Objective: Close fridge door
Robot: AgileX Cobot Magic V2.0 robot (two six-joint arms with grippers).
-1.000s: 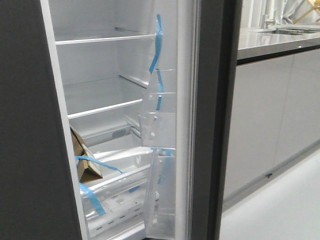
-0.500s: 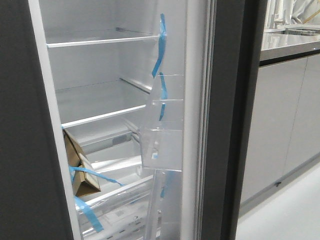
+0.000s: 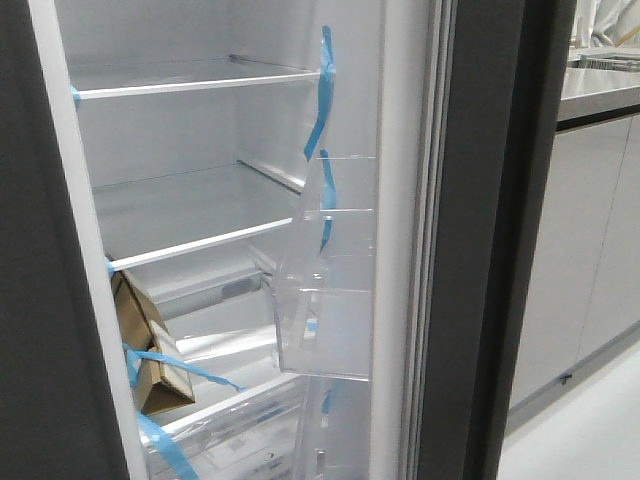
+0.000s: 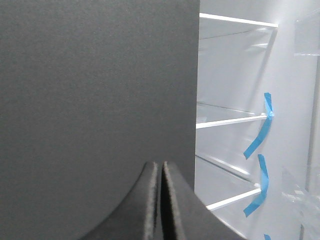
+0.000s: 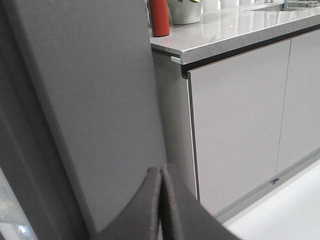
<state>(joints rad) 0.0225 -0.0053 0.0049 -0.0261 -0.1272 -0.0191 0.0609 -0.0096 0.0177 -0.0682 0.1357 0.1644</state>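
Note:
The fridge door (image 3: 490,250) stands open at the right of the front view, seen nearly edge-on. Its white inner face (image 3: 400,200) carries clear plastic bins (image 3: 325,320) and blue tape strips (image 3: 322,90). Neither gripper shows in the front view. In the right wrist view my right gripper (image 5: 161,172) is shut and empty, its tips close in front of the door's dark-grey outer face (image 5: 95,100); contact cannot be told. In the left wrist view my left gripper (image 4: 161,167) is shut and empty in front of the other plain dark-grey panel (image 4: 95,90).
The fridge interior holds white shelves (image 3: 190,245) and a brown cardboard box (image 3: 145,345) with blue tape. Pale grey cabinet fronts (image 5: 240,115) under a counter (image 5: 235,27) stand right of the door, with a red bottle (image 5: 159,17) on the counter. The plain dark panel (image 3: 40,300) borders the left.
In the front view the door's edge and the cabinets have slid to the right and look larger; more of the fridge interior shows. The door still stands open.

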